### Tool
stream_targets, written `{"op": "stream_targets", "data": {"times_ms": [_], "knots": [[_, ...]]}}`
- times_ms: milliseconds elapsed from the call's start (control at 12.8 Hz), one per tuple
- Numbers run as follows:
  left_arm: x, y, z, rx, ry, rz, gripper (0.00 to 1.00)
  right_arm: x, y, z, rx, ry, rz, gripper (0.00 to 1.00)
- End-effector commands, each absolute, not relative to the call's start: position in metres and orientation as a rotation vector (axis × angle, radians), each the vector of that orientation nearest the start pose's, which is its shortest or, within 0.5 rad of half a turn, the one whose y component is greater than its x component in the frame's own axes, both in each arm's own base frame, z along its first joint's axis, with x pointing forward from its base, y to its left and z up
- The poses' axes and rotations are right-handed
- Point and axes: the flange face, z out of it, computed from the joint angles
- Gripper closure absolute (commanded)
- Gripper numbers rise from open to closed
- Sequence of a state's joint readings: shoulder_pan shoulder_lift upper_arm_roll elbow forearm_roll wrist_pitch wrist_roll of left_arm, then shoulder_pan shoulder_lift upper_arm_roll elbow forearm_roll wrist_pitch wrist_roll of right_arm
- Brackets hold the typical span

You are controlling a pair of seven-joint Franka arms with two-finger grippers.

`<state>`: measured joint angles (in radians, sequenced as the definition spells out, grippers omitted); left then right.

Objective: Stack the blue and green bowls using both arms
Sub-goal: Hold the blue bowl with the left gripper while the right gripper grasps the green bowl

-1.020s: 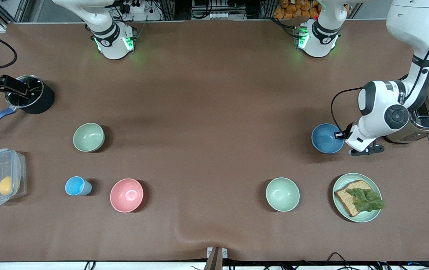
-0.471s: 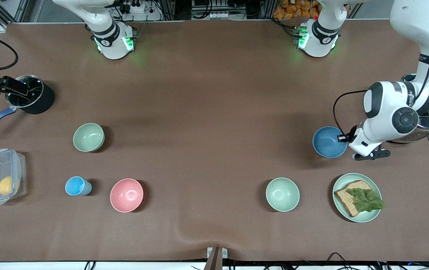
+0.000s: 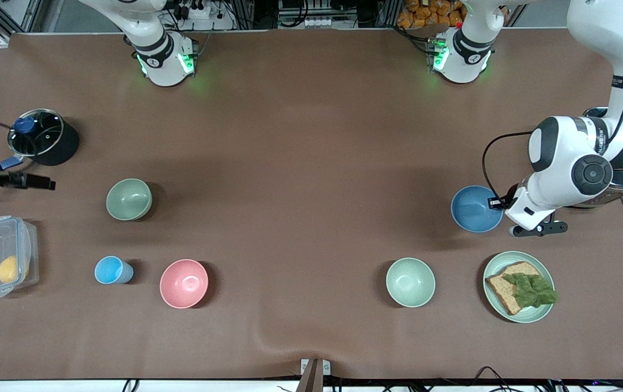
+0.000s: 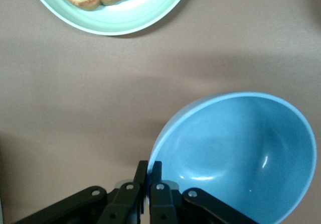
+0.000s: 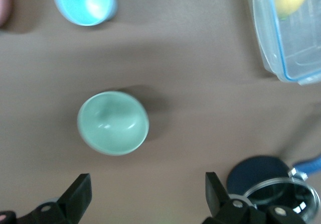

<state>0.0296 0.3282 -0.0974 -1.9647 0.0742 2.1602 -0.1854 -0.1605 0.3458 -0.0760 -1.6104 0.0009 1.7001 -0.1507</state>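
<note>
Front view | bowls: 4, one blue bowl (image 3: 474, 209), one green bowl (image 3: 129, 199), one pink, one mint | left gripper (image 4: 149, 170) jaws clamped on blue bowl rim | right gripper (image 5: 145, 194) jaws wide, holding nothing

Lighting even and bright from overhead in my front view; table (image 3: 300, 163) reads matte, no glare. Soft shadows fall toward the left arm's end beside some bowls, e.g. the pink bowl (image 3: 184, 283). Broad dim shadow patch on the cloth next to the blue bowl (image 3: 476, 208), cast by the left arm. Green LED glow spills onto the cloth at both bases. Front view sharp; right arm at the frame edge slightly smeared. Left wrist view: soft focus, small highlights inside the blue bowl, fingers (image 4: 148, 189) dark. Right wrist view: noticeably blurred, the green bowl (image 5: 113, 122) soft-edged, the plastic box (image 5: 286, 33) washed out.
</note>
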Motion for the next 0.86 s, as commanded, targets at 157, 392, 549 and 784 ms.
{"op": "stream_targets", "data": {"times_ms": [157,392,549,784], "knots": [[0.603,-0.072,0.315,-3.090,-0.178,0.175,1.00,0.638,-0.133,0.296,-2.976,0.139,0.495,0.00],[0.602,-0.089,0.308,-3.088,-0.232,0.194,1.00,0.634,-0.131,0.247,-2.965,0.143,0.550,0.00],[0.604,-0.102,0.310,-3.087,-0.252,0.184,1.00,0.620,-0.126,0.217,-2.950,0.144,0.603,0.00],[0.604,-0.128,0.311,-3.080,-0.300,0.168,1.00,0.598,-0.114,0.193,-2.920,0.131,0.695,0.00]]}}
